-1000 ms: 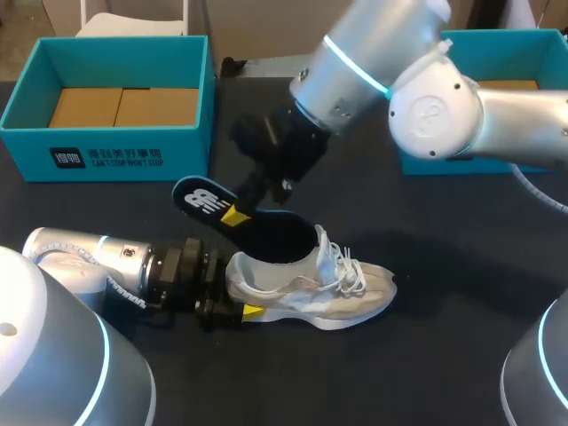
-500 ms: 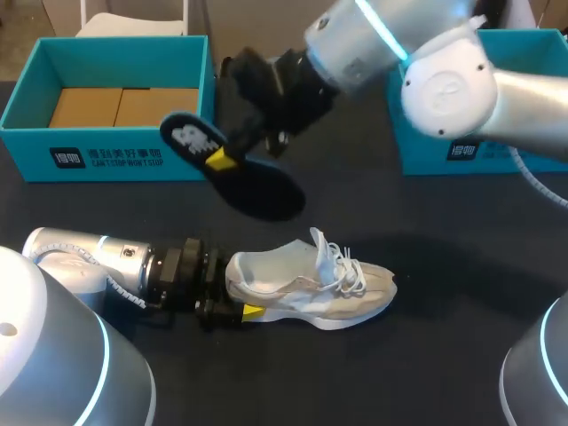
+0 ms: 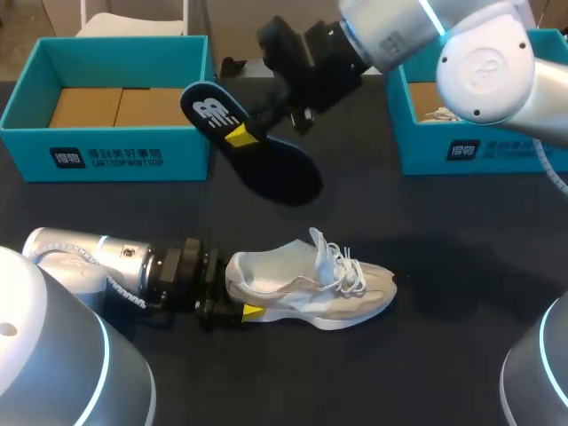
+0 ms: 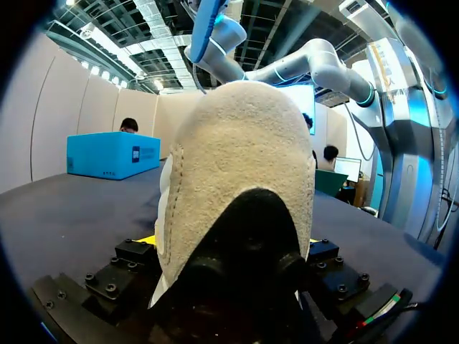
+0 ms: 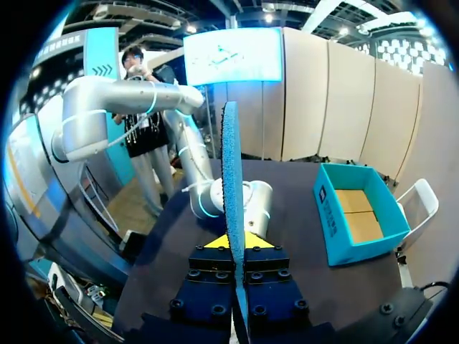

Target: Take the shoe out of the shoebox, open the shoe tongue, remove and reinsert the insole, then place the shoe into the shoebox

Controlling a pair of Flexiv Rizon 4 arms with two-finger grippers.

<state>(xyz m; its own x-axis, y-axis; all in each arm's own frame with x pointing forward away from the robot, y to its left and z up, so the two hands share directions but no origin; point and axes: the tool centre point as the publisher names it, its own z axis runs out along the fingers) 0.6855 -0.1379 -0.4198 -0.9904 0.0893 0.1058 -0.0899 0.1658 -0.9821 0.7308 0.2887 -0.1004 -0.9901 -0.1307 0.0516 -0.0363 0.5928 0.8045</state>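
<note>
Stretching across the whole scene is a dark, matte counter (image 3: 444, 293), and on it sits a beige-and-white lace-up sneaker (image 3: 311, 288), outside both boxes, its toe pointing toward my right side and its white tongue and loose laces standing up from the opening. The left end effector (image 3: 232, 288) lies low along the counter and pinches the sneaker's heel from two sides; in the left wrist view the suede heel (image 4: 237, 179) fills the space between the fingers, with only slivers of yellow showing either side of it. The right arm comes in from the far right corner, and the right end effector (image 3: 240, 138) is pressed onto a dark, flat foam insole with a white logo at its heel end (image 3: 266, 169). The insole hangs in the air above the counter, clear of the sneaker, tilted with its logo end higher and nearer the left box. In the right wrist view it runs edge-on (image 5: 232, 186) straight out from between the closed fingers (image 5: 237, 247). At the far left of the counter stands an open teal cardboard shoebox with a brown cardboard lining (image 3: 106, 158); a second open teal shoebox (image 3: 461, 153) stands at the far right, partly hidden by the right arm, with something pale inside that I cannot make out.
</note>
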